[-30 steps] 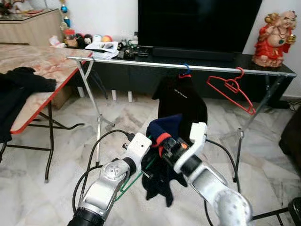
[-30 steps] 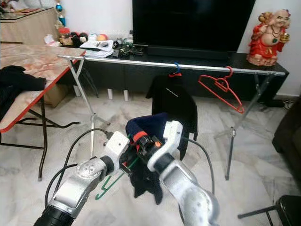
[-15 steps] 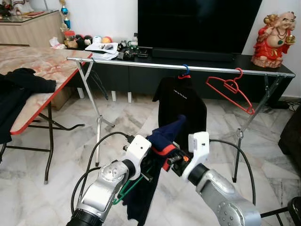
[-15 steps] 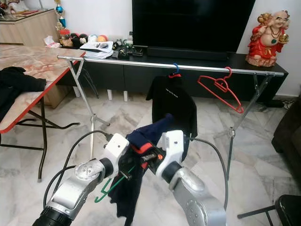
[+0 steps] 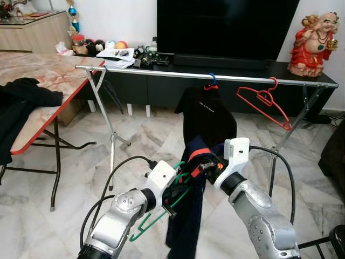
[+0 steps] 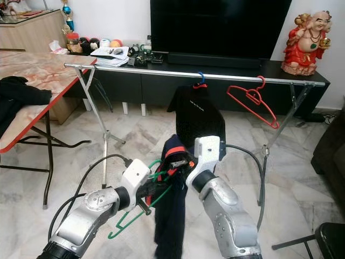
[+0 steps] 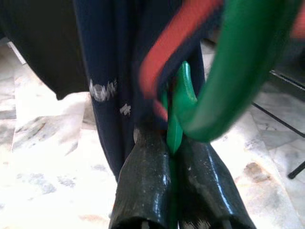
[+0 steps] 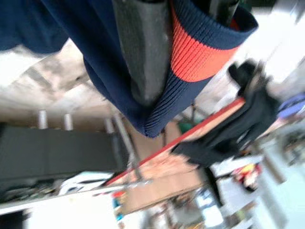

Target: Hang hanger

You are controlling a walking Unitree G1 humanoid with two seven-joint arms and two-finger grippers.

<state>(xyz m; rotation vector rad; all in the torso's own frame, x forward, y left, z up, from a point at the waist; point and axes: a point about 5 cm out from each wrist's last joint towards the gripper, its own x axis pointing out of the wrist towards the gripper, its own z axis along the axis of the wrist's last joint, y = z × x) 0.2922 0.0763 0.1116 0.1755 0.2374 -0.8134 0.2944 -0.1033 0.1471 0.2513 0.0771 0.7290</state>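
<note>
The left tool (image 5: 175,190) pinches the green hanger (image 5: 161,213) steady; the right tool (image 5: 207,164) clamps the navy garment's collar (image 5: 197,155), threading it on.

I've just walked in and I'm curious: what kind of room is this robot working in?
Most likely a home living room: a big television on a low black cabinet, a folding table, and a clothes rail set up on the marble floor.
</note>
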